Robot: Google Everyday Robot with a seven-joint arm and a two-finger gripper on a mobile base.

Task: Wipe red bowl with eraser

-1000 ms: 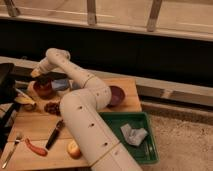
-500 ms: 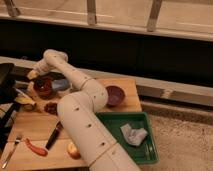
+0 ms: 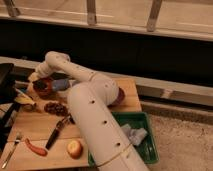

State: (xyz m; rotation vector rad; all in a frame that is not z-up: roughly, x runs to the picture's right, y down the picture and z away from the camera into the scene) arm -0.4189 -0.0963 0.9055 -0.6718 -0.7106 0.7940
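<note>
The red bowl (image 3: 44,88) is small, glossy and red-brown. It sits at the far left of the wooden table (image 3: 35,125). My gripper (image 3: 35,78) is at the end of the white arm (image 3: 90,115), right over the bowl's left rim. A pale tan shape shows at the gripper; I cannot tell whether it is the eraser. The arm hides part of the table behind it.
A larger maroon bowl (image 3: 119,96) peeks out right of the arm. A blue object (image 3: 61,84), dark grapes (image 3: 55,108), a banana (image 3: 23,100), a knife (image 3: 57,132), a fork (image 3: 11,150), a red pepper (image 3: 36,148) and an apple (image 3: 74,148) lie on the table. A green tray (image 3: 148,150) holds a cloth (image 3: 133,134).
My gripper has moved slightly left, closer to the red bowl's left rim. Nothing else has moved.
</note>
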